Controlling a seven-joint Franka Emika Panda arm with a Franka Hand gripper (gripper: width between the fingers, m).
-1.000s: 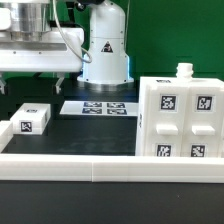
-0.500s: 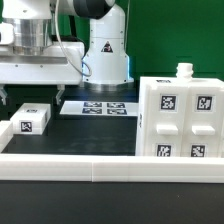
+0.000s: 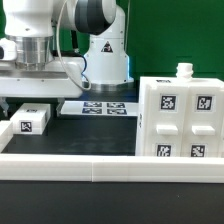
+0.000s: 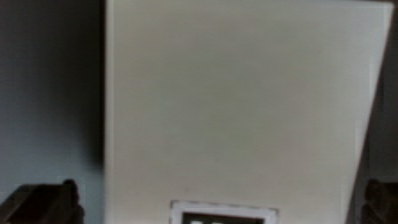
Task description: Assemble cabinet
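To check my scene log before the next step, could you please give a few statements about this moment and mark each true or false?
1. The gripper is open, one finger on each side of the small panel. True.
2. The cabinet body stands on the exterior view's left. False: it stands on the right.
3. The marker board lies flat on the table. True.
4. The small panel is held up in the air. False: it rests on the table.
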